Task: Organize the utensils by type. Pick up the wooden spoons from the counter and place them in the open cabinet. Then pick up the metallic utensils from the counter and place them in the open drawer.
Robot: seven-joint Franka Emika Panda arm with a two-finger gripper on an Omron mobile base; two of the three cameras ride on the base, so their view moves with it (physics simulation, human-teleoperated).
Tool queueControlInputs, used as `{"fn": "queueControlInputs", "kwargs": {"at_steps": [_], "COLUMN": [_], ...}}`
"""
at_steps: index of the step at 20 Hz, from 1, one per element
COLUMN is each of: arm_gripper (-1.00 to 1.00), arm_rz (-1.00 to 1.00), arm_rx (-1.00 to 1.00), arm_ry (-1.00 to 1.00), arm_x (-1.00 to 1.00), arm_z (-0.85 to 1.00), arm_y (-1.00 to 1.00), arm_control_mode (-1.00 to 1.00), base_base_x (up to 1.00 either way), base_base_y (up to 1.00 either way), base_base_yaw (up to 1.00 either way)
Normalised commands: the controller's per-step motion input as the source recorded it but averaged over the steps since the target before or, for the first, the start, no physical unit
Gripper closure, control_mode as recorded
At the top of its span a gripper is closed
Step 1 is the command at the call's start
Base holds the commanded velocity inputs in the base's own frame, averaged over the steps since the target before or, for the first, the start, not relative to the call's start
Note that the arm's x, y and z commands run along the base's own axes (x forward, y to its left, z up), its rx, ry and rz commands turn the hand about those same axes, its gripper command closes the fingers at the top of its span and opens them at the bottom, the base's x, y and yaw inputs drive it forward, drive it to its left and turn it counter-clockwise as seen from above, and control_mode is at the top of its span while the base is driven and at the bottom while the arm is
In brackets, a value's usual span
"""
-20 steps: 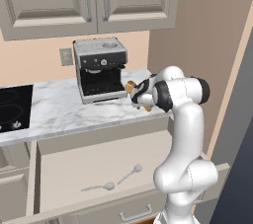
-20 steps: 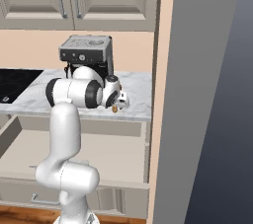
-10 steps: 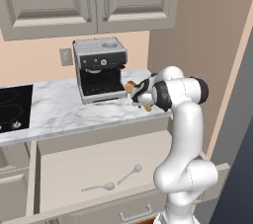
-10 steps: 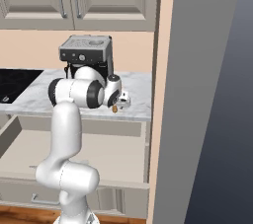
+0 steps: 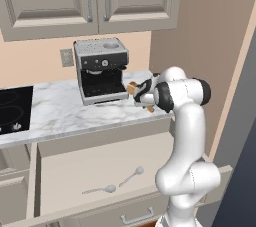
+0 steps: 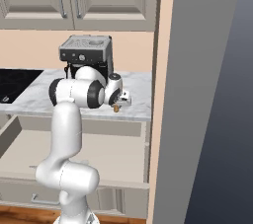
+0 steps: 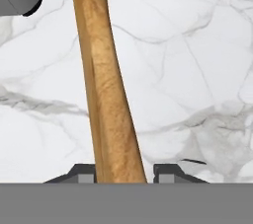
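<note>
While the claw (image 7: 121,171) brackets the wooden spoon (image 7: 104,85) handle w/ jaws narrowed, not clearly gripping, you should clamp fully, then lift straight off the counter (image 7: 197,70).

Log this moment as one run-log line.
phase: grasping wooden spoon | gripper: jaws straddling the handle, contact unclear | spoon: on counter beside coffee machine | open drawer: two metal spoons inside

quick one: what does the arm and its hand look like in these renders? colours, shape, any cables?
The arm is glossy white with rounded, tubular links and dark grey to black bands at the joints. The hand is a white block with dark trim. In the hand view its fingertips are small, dark grey and squared. No cables or markings are discernible.
</note>
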Motion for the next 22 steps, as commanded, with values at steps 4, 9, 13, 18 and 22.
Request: {"fn": "queueControlInputs", "kwargs": {"at_steps": [4, 9, 13, 18, 22], "arm_gripper": [1.0, 1.0, 1.0, 1.0, 1.0], "arm_rz": [0.0, 0.01, 0.0, 0.0, 0.0], "arm_rx": [0.0, 0.0, -0.03, -0.02, 0.0], "arm_ry": [0.0, -0.08, -0.23, -0.12, 0.0], "arm_x": [-0.02, -0.21, -0.49, -0.58, -0.68], "arm_z": [0.0, 0.1, 0.44, 0.75, 1.0], "arm_y": [0.0, -0.02, -0.1, -0.09, 0.0], "arm_control_mode": [-1.0, -1.0, -1.0, -1.0, -1.0], "base_base_x": [0.0, 0.0, 0.0, 0.0, 0.0], "base_base_y": [0.0, 0.0, 0.0, 0.0, 0.0], "base_base_yaw": [0.0, 0.0, 0.0, 0.0, 0.0]}}
